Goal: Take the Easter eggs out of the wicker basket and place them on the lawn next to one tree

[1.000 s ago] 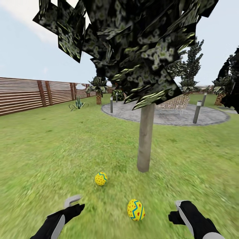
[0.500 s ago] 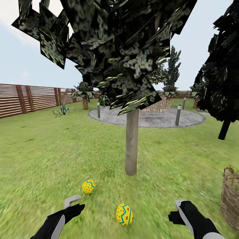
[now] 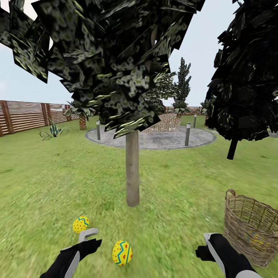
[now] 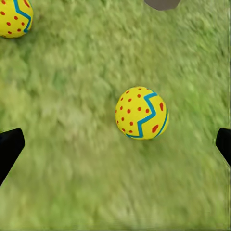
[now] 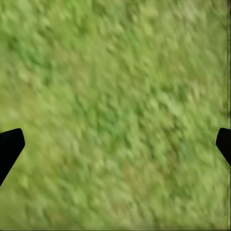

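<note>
Two Easter eggs lie on the lawn (image 3: 58, 181) in front of the tree (image 3: 132, 170) with the pale trunk: one (image 3: 80, 224) at its left, one (image 3: 122, 253) nearer me. My left gripper (image 3: 89, 238) hangs open between them. In the left wrist view the open left gripper (image 4: 116, 147) is above an egg (image 4: 142, 113), apart from it, with the other egg (image 4: 14, 17) and the trunk's foot (image 4: 162, 4) farther off. The wicker basket (image 3: 251, 231) stands at the right; a yellowish patch shows through its weave. My right gripper (image 3: 206, 245) is open beside it, and the right gripper (image 5: 115, 147) faces bare grass.
A dark-leaved tree with a thin trunk (image 3: 232, 148) stands at the right. Behind lie a round grey patio (image 3: 154, 139) with short posts, woven chairs and a brown slatted fence (image 3: 23, 116) at the left.
The whole picture has slid left as the camera turned right, which brought the wicker basket and the dark tree into view. Both arms hold the same place in the picture, still open.
</note>
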